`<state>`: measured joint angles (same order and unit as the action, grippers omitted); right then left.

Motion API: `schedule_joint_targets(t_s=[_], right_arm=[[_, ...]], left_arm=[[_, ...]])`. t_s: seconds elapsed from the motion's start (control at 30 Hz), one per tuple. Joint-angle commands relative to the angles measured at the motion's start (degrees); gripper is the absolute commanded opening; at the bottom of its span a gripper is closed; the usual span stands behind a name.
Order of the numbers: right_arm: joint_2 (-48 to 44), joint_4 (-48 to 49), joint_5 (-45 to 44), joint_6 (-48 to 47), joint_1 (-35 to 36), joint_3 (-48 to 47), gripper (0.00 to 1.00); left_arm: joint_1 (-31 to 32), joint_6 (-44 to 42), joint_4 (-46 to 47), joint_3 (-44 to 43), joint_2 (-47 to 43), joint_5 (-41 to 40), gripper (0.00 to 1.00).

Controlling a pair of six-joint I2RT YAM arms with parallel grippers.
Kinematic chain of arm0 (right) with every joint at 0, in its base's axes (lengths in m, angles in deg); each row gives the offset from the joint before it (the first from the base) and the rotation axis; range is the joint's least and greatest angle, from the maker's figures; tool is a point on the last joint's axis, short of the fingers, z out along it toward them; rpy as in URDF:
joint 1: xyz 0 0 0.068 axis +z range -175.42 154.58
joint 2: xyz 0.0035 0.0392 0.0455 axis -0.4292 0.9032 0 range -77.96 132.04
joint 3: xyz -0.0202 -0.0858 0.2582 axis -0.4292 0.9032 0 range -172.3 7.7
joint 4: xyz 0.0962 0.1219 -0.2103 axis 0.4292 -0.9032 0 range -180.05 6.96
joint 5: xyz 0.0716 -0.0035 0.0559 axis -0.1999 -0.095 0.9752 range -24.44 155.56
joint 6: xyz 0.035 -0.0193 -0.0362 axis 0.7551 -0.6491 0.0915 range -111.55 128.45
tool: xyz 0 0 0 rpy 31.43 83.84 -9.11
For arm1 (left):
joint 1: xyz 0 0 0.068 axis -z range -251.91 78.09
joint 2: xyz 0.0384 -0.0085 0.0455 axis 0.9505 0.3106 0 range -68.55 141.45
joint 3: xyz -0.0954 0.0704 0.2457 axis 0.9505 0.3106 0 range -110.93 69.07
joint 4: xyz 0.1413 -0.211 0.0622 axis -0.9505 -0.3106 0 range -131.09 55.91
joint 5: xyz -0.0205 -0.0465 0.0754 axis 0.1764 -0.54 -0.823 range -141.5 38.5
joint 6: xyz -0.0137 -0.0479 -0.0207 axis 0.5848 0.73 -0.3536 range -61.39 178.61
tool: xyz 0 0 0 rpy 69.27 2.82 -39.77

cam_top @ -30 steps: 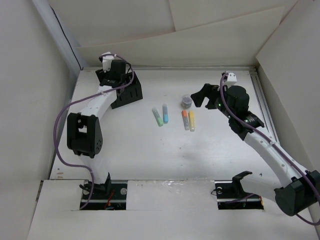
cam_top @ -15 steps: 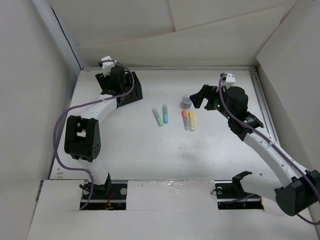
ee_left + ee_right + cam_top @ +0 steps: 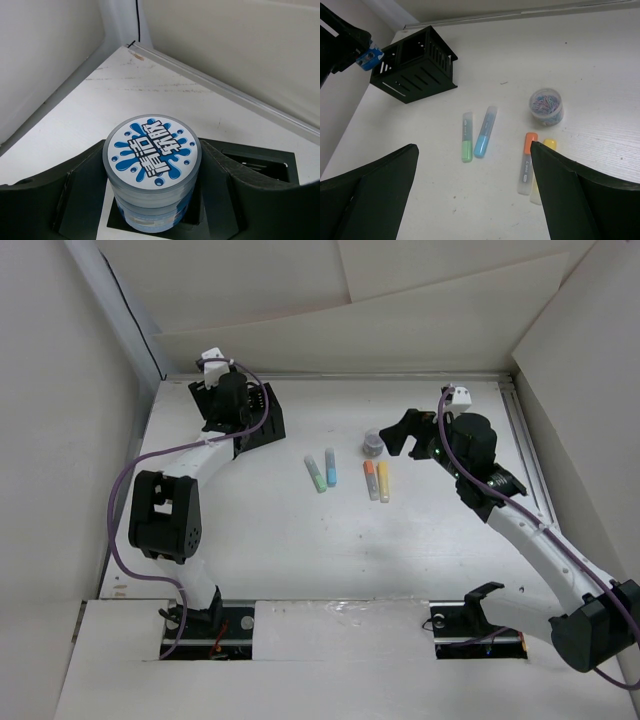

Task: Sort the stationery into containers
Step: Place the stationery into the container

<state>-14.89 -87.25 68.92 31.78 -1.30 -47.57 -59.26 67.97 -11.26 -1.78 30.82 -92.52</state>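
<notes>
My left gripper [image 3: 222, 403] is shut on a round clear tub with a blue-and-white splash label [image 3: 151, 175]. It holds the tub at the far left edge of the black organizer [image 3: 262, 422], over an open compartment [image 3: 260, 161]. The green [image 3: 315, 474], light blue [image 3: 330, 467], orange [image 3: 371, 480] and yellow [image 3: 383, 482] markers lie flat mid-table. A small clear cup of paper clips [image 3: 373, 443] stands just beyond them. My right gripper [image 3: 400, 432] is open and empty, above and right of the cup. In the right wrist view the markers [image 3: 485, 131] lie between its fingers [image 3: 570, 195].
White walls close in the table at the back and both sides. A raised rail [image 3: 225, 92] runs along the back edge behind the organizer. The right wrist view also shows the organizer [image 3: 415, 62] and the cup [image 3: 546, 106].
My left gripper has risen slightly with the tub, and its elbow has barely moved. My right arm has barely moved.
</notes>
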Motion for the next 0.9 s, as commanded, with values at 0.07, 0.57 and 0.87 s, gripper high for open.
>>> schedule_joint_targets(t_s=[0.07, 0.57, 0.87], right_arm=[[-1.2, 4.6, -0.7, -1.2, 1.1, 0.6, 1.00], [-2.2, 5.6, -0.7, -1.2, 1.1, 1.7, 1.00], [-2.2, 6.1, -0.7, -1.2, 1.6, 1.7, 1.00]], left_arm=[[-0.2, -1.5, 8.3, 0.1, -0.2, -1.7, 0.22], [-0.2, -2.6, 12.3, 0.1, 3.5, -1.2, 0.22], [-0.2, -3.1, 13.5, -0.4, 5.7, -1.2, 0.22]])
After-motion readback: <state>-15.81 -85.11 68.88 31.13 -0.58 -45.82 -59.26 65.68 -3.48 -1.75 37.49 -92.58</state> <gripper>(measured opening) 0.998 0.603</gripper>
